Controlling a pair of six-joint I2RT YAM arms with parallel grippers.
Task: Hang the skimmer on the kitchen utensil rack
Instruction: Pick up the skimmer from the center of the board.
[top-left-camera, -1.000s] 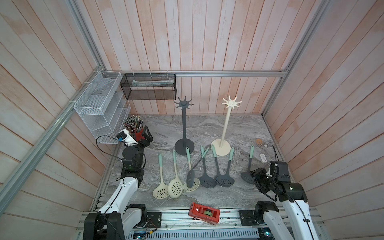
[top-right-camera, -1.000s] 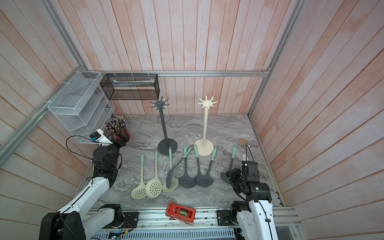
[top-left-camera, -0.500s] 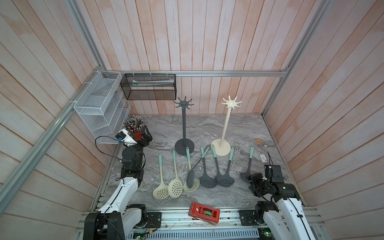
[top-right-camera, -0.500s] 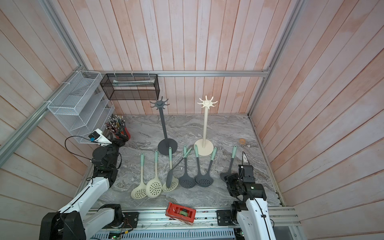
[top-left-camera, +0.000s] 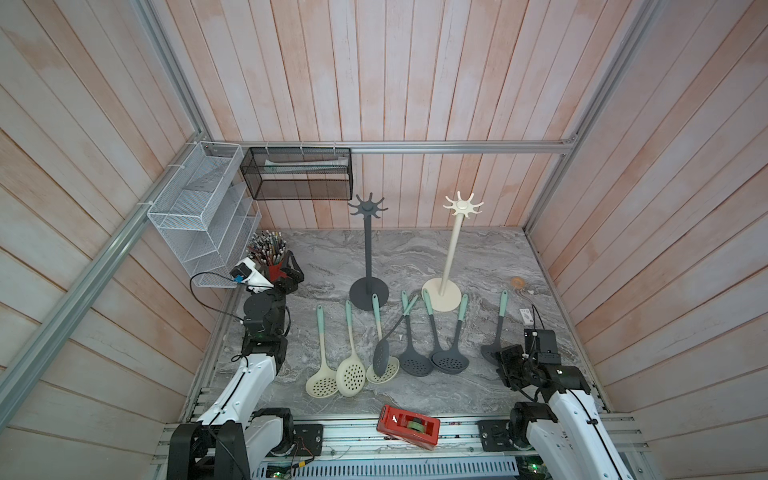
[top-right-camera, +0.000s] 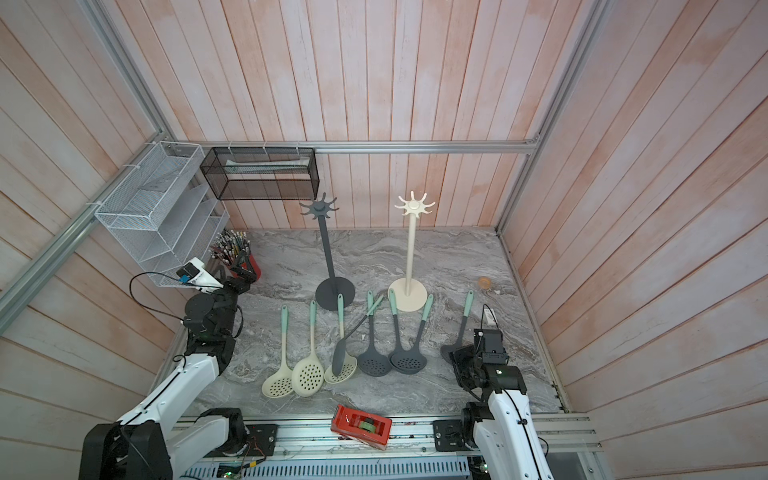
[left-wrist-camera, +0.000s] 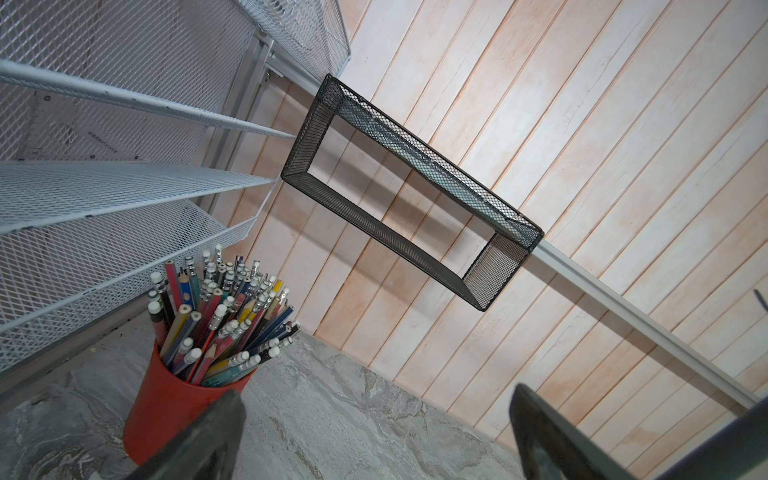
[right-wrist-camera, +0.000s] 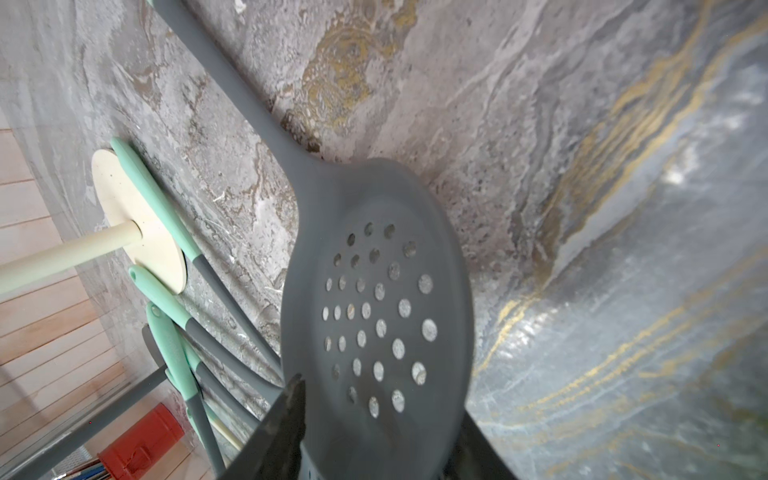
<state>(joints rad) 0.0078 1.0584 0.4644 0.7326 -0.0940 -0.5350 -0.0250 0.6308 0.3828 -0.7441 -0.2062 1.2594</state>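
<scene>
- Grey skimmer (top-left-camera: 500, 322) lies flat on the marble top (top-left-camera: 415, 257) in both top views, at the right end of the utensil row, its teal handle pointing toward the racks. The right gripper (top-left-camera: 508, 365) has come down over the last second and now sits at the skimmer's head.
- Cream rack (top-right-camera: 410, 249) and grey rack (top-right-camera: 327, 249) stand upright behind the row in a top view. Nothing hangs on either and both are well apart from the skimmer, so hanging has not begun.
- Left wrist: the left gripper (left-wrist-camera: 374, 395) is spread wide, holds nothing and faces the pencil cup (left-wrist-camera: 158, 395). It has not stirred.
- Right wrist: the skimmer's perforated head (right-wrist-camera: 374, 311) fills the gap between the fingers (right-wrist-camera: 286, 415), which have narrowed around it. Whether they clamp it yet I cannot tell.
- This looks like a grasp being made at the head, which would leave the handle end free for a hook.
</scene>
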